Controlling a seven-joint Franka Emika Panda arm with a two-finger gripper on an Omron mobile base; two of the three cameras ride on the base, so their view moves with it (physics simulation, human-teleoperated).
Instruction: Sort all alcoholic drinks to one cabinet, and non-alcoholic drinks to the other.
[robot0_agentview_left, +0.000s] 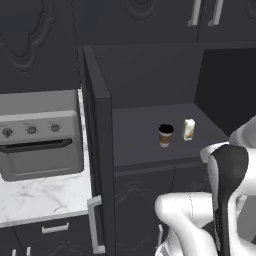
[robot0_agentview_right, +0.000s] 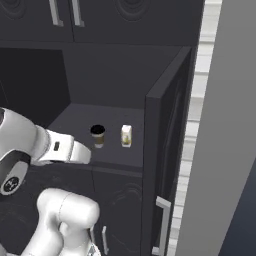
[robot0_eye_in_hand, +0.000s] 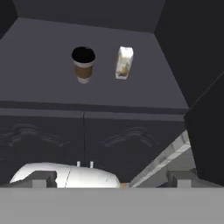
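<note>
Both non-alcoholic drinks stand side by side on the grey floor of the open cabinet (robot0_agentview_left: 140, 125) (robot0_agentview_right: 75, 117) (robot0_eye_in_hand: 39, 52). They are a brown paper coffee cup (robot0_agentview_left: 166, 135) (robot0_agentview_right: 98, 136) (robot0_eye_in_hand: 83, 64) with a black lid and a pale cream carton (robot0_agentview_left: 188, 129) (robot0_agentview_right: 126, 135) (robot0_eye_in_hand: 124, 62). My gripper (robot0_eye_in_hand: 111, 179) is open, drawn back in front of the cabinet and well short of the cup and carton. Its fingertips (robot0_eye_in_hand: 40, 178) stand wide apart with nothing between them. The alcoholic drinks are out of view.
The cabinet's thick door (robot0_agentview_left: 99, 150) (robot0_agentview_right: 162, 160) stands swung open, with a short silver handle (robot0_agentview_left: 94, 222) (robot0_agentview_right: 162, 225) near its lower end. A grey toaster oven (robot0_agentview_left: 40, 135) sits on the marble counter (robot0_agentview_left: 35, 200). Carved dark doors (robot0_agentview_left: 200, 15) close the cabinets above.
</note>
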